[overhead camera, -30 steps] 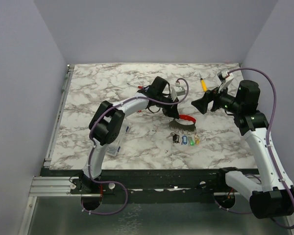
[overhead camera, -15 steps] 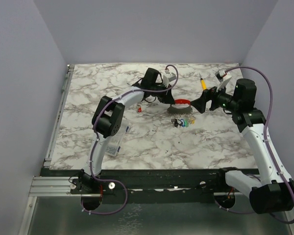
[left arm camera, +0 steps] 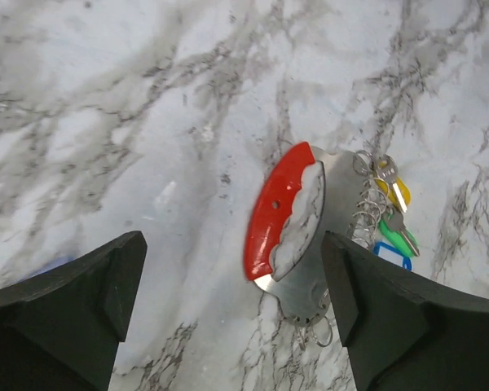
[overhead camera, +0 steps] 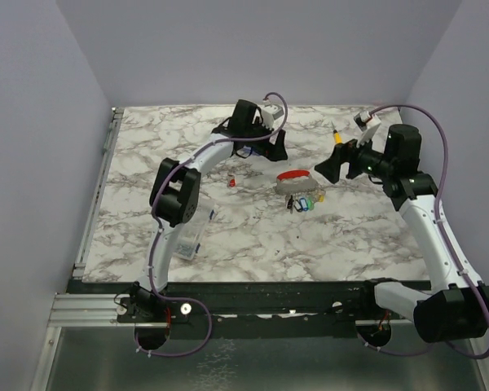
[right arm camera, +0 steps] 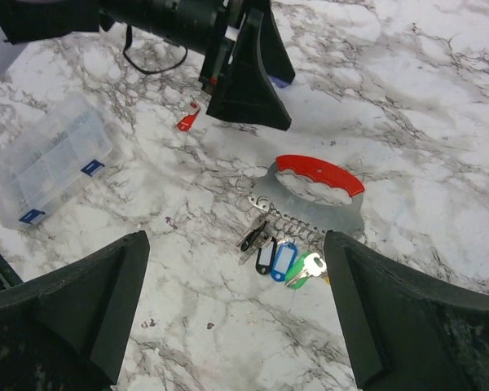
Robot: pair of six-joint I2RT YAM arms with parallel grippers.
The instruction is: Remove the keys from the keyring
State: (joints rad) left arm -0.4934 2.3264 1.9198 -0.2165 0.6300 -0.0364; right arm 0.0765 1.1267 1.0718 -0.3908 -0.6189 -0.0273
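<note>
- Clear compartment box: lies at the near left of the marble table, beside the left arm's elbow and well apart from everything else noted.
- Small red item: lies alone on the table, left of the keyring and clear of it. Too small to name.
- Left gripper: fingers spread wide with nothing between them. It hangs over the table just far-left of the keyring and does not touch it. In its wrist view the keyring shows in the gap, closer to the right-hand finger.
- Keyring: lies flat at mid-table between the two grippers. The red curved loop faces the far side and the grey plate the near side.
- Keys: hang on small wire rings along the plate's near edge and fan out toward the near side. Black, blue, green and yellow heads show, all on the ring and resting on the table.
- Right gripper: fingers gape fully and grip nothing. It sits just right of the keyring, a touch farther back, with no contact. Keyring and keys are centred in its wrist view.
- Yellow-handled tool: lies far of the right gripper.
</note>
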